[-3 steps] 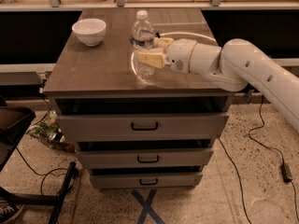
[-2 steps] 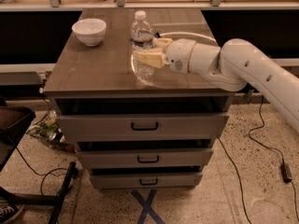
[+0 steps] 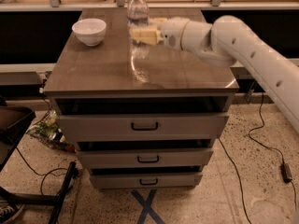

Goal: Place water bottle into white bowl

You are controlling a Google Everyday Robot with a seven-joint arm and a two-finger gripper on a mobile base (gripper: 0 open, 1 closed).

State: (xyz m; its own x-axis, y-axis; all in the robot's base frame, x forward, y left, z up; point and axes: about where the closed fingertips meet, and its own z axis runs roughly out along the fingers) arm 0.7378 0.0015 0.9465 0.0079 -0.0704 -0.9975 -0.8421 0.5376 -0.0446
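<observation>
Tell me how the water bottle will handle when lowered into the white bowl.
Likely tippy: the water bottle is tall and narrow, taller than the white bowl, so it may lean on the rim. Its clear ribbed plastic probably flexes under the gripper, which is shut on its middle. Round body, so apt to roll if it falls.

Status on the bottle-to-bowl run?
Hand shut on water bottle, mid-table. White bowl empty, away from bottle. Nothing between them.
</observation>
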